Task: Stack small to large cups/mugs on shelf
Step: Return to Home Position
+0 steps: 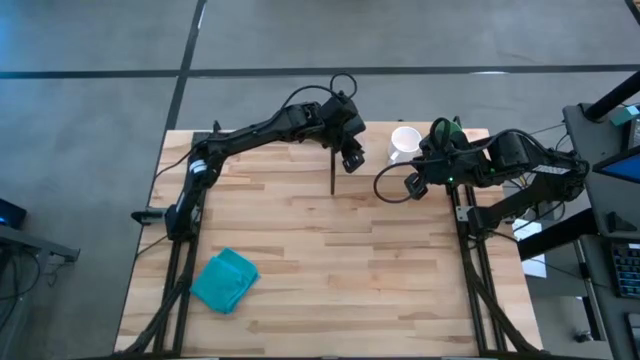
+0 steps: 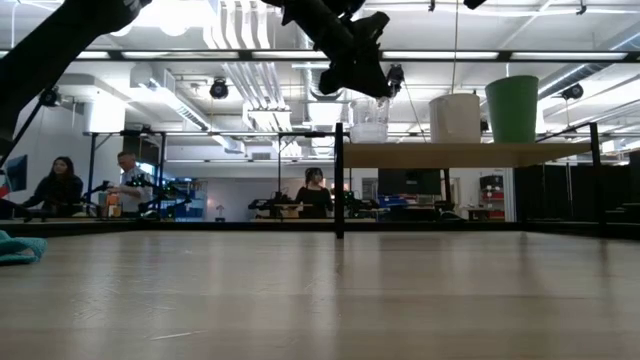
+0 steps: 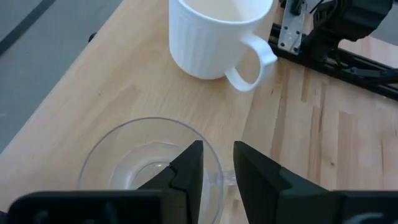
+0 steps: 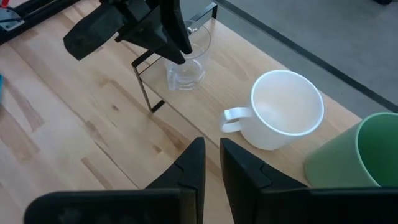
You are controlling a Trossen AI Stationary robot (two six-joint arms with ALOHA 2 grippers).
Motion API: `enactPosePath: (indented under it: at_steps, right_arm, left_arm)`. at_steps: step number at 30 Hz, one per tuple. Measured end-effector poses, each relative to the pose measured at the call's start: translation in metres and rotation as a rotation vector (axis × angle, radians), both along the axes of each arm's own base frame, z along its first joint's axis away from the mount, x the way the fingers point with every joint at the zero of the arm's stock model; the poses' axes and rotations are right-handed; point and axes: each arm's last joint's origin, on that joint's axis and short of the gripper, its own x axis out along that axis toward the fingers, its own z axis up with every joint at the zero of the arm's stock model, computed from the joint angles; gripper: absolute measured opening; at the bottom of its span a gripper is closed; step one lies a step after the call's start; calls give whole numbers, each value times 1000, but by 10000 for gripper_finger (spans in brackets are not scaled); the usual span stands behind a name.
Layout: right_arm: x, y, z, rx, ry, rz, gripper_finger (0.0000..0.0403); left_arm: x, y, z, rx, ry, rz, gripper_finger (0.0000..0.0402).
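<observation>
While the glass tumbler (image 2: 368, 118), white mug (image 2: 455, 117) and green cup (image 2: 512, 108) line the shelf (image 2: 570, 153) by size (upper centre-right, low view), the left gripper (image 3: 217, 158) hangs over the tumbler, jaws barely parted, empty. The right gripper (image 4: 212, 149) idles nearby, jaws almost together, empty.

Tumbler (image 2: 369, 120), white mug (image 2: 455, 117), green cup (image 2: 512, 108) upright on shelf (image 2: 470, 153).

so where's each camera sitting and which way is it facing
high: above the table, facing straight down; both arms, left gripper and right gripper.
low: table-top height, level toward the shelf; left gripper overhead.
left wrist: down past its fingers at glass tumbler, white mug.
right wrist: past its fingers at mug, green cup.
shared: both wrists show the mug.
</observation>
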Motion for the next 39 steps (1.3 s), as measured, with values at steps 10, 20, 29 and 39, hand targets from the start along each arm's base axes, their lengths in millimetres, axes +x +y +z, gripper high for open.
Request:
enactPosePath:
  at_steps: [10, 20, 29, 39]
  right_arm:
    - [0, 0, 0, 0, 0, 0, 43]
    - [0, 0, 0, 0, 0, 0, 43]
    - [0, 0, 0, 1, -2, -3, 43]
    - [0, 0, 0, 2, -5, -3, 43]
  left_arm:
    - [0, 2, 0, 1, -1, 3, 75]
    - [-2, 13, 0, 6, -30, 23, 75]
    - [-3, 18, -6, -5, -22, 33, 75]
    - [3, 18, -3, -14, -105, -13, 75]
